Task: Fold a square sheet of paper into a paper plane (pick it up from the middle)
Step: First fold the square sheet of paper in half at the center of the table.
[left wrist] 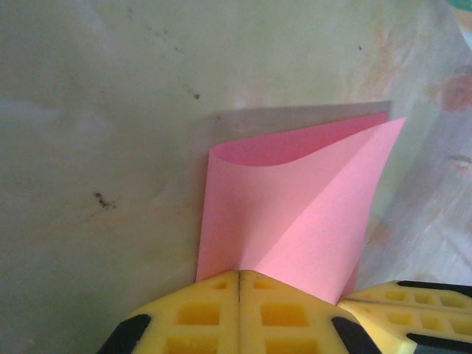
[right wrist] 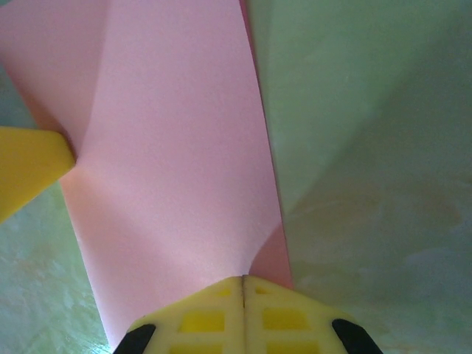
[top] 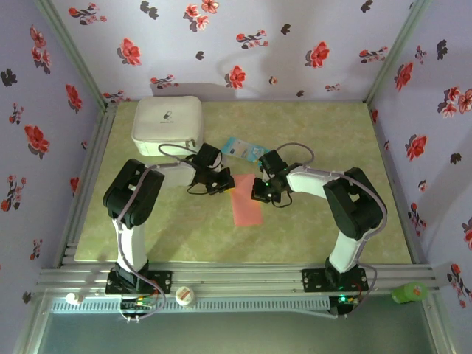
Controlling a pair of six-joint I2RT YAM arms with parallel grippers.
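**Both sets of fingers pinched on the pink paper, mid-surface**

Starting at the near edge: the two arm bases sit on the metal rail [top: 243, 279]. There's a small white round thing [top: 184, 296] by the left base and a green object [top: 409, 293] off past the right one, too small to say what they are.

Further in, both arms bend toward the middle of the pale green surface [top: 184, 236]. That's where the paper [top: 247, 206] is, lying on the surface as a long narrow strip with the two grippers meeting over its far end.

Up close from the left wrist, the left fingers [left wrist: 240, 284] are pressed together with the paper's edge running into them. The sheet is doubled over, and one flap curls up off the layer below. A bit of the other arm's yellow pad pokes in at the right.

From the right wrist, the right fingers [right wrist: 243, 287] are also squeezed together on the paper, at a corner where a flap is lifting.

Behind the grippers lies a little light-blue packet [top: 243, 150]. Past that, a white case [top: 168, 124] sits in the far left corner against the flowery walls [top: 258, 44].
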